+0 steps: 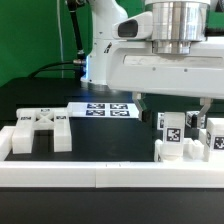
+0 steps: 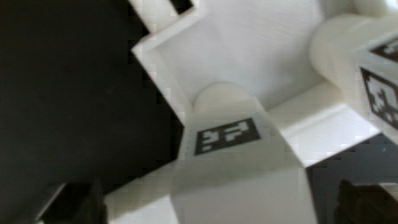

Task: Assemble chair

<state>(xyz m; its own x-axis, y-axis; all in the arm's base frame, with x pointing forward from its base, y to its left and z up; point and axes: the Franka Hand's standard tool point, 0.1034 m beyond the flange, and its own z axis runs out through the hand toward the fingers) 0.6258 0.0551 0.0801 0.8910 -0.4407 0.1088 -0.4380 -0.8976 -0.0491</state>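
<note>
White chair parts with black-and-white tags stand at the exterior view's right: a tagged block (image 1: 170, 130) and another tagged block (image 1: 214, 134) beside it. A flat white part with tags (image 1: 40, 128) lies at the left. My gripper (image 1: 170, 110) hangs over the right-hand parts. In the wrist view a long white part with one tag (image 2: 226, 135) runs between my dark fingers (image 2: 64, 205), with a thin dark gap on the right and a wider gap on the left. My gripper (image 2: 214, 212) looks open around it. A tagged block (image 2: 365, 70) sits beside that part.
The marker board (image 1: 103, 108) lies flat at the middle back. A long low white border rail (image 1: 100, 175) runs along the front, with a short wall (image 1: 5, 140) at the left. The table is black.
</note>
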